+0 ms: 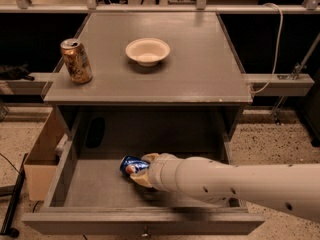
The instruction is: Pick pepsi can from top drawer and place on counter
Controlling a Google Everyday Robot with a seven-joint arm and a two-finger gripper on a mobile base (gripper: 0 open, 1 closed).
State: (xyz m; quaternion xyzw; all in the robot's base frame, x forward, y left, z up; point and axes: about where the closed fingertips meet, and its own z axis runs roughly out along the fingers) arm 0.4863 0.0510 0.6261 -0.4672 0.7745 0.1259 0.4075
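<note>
Pepsi can [131, 165]: lies on its side on the floor of the open top drawer [90, 191], near the middle, not lifted.
Gripper [142, 171]: down in the drawer, right against the can's right end; I cannot tell whether it is clamped.
Counter [200, 64]: carries a gold-brown can [76, 60] at left and a white bowl [147, 50] farther back.
Progress: drawer open and can reached; lifting and placing on the counter remain, by my judgement.

Cream tubular arm [235, 181], dark screw dots; tan gripper [140, 171] inside top drawer [95, 190].
</note>
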